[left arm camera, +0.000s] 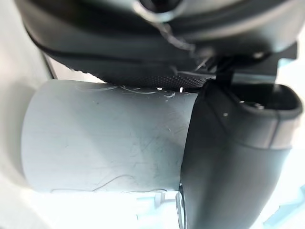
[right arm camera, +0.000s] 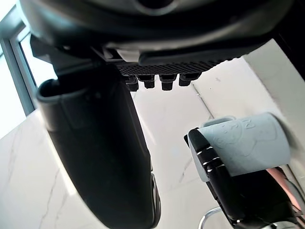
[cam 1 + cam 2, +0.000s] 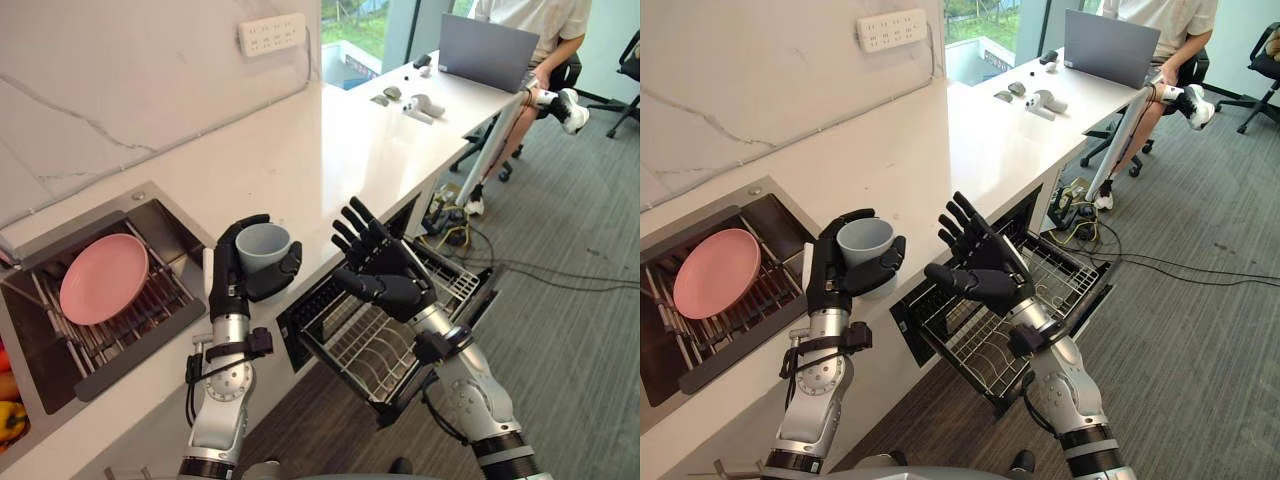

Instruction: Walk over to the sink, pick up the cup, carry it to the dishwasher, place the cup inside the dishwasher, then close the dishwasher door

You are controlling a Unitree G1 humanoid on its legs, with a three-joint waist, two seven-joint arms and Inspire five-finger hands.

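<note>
- 2 dark hands are raised before the white counter (image 3: 300, 150).
- The left hand (image 3: 232, 282) has its fingers and thumb wrapped round the grey-blue cup (image 3: 262, 247). The left wrist view shows the thumb pressed across the cup's wall.
- The cup is upright, mouth up, in the air over the counter's front edge, between the sink (image 3: 150, 205) and the dishwasher rack (image 3: 350, 350).
- The right hand (image 3: 385, 272) holds nothing. Its fingers are straight and spread, and it is near the cup but apart from it.
- The wire dishwasher rack is pulled out below the counter, under the right hand.
- 1 pink plate (image 3: 104, 278) leans in the sink.
- At the counter's far end a person (image 3: 535, 20) sits behind a grey laptop (image 3: 487, 52).
</note>
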